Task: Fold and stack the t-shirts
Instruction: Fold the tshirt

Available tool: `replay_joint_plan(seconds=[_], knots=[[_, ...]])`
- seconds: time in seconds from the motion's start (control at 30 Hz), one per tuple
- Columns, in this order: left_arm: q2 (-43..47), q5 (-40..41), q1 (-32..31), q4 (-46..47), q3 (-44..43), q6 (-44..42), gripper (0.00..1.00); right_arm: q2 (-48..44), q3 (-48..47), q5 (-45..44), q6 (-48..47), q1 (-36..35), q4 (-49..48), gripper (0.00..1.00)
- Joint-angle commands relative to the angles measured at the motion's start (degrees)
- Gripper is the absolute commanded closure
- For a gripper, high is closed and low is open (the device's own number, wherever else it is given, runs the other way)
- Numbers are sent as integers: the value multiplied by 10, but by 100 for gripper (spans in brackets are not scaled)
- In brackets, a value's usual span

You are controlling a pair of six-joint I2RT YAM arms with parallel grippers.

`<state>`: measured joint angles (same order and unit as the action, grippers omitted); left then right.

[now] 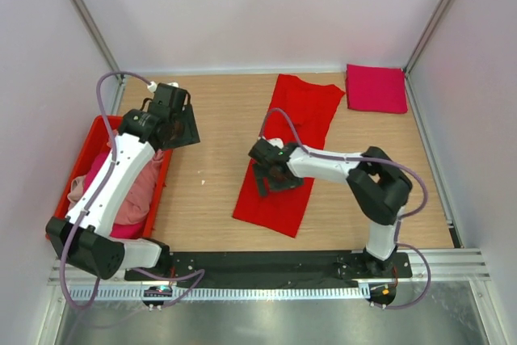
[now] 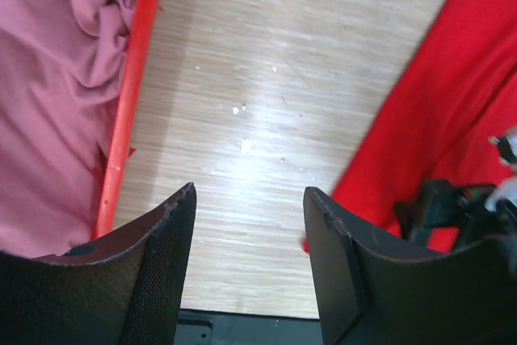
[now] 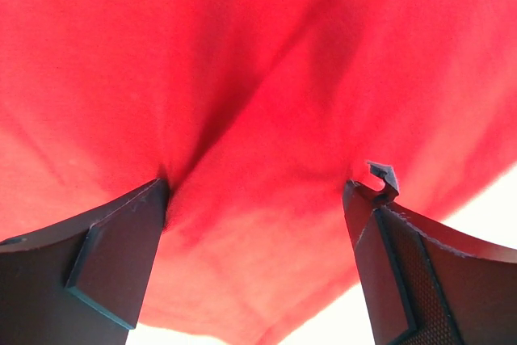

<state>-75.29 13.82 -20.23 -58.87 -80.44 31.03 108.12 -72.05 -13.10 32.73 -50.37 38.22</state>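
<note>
A bright red t-shirt (image 1: pixel 287 151) lies as a long folded strip down the middle of the wooden table. My right gripper (image 1: pixel 271 177) is open, fingers spread, pressed down onto the shirt's lower half; the right wrist view shows the red cloth (image 3: pixel 258 119) between and under the fingers. A folded magenta-crimson t-shirt (image 1: pixel 376 88) lies at the back right corner. Pale pink shirts (image 1: pixel 137 187) are heaped in the bin; they also show in the left wrist view (image 2: pixel 56 78). My left gripper (image 1: pixel 184 125) is open and empty, above bare table beside the bin.
A rigid red plastic bin (image 1: pixel 166 171) stands at the table's left edge; its rim (image 2: pixel 133 94) shows in the left wrist view. White walls enclose the table on three sides. A black base rail (image 1: pixel 275 268) runs along the near edge.
</note>
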Motion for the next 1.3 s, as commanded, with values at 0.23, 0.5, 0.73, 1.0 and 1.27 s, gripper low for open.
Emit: replay_joint_plan(seconds=[0.23, 0.5, 0.73, 1.0, 1.27], knots=[[-19, -62, 2, 35, 12, -13, 42, -106, -42, -37, -6, 155, 24, 0], [-16, -85, 2, 44, 27, -18, 43, 134, -395, -40, -52, 251, 48, 0], [-24, -92, 2, 53, 48, -25, 42, 300, -593, -59, -83, 272, 84, 1], [-50, -87, 2, 64, 56, -37, 42, 372, -600, -68, -119, 260, 46, 7], [-83, -95, 3, 68, 55, -39, 42, 475, -758, 0, -137, 215, 0, 9]])
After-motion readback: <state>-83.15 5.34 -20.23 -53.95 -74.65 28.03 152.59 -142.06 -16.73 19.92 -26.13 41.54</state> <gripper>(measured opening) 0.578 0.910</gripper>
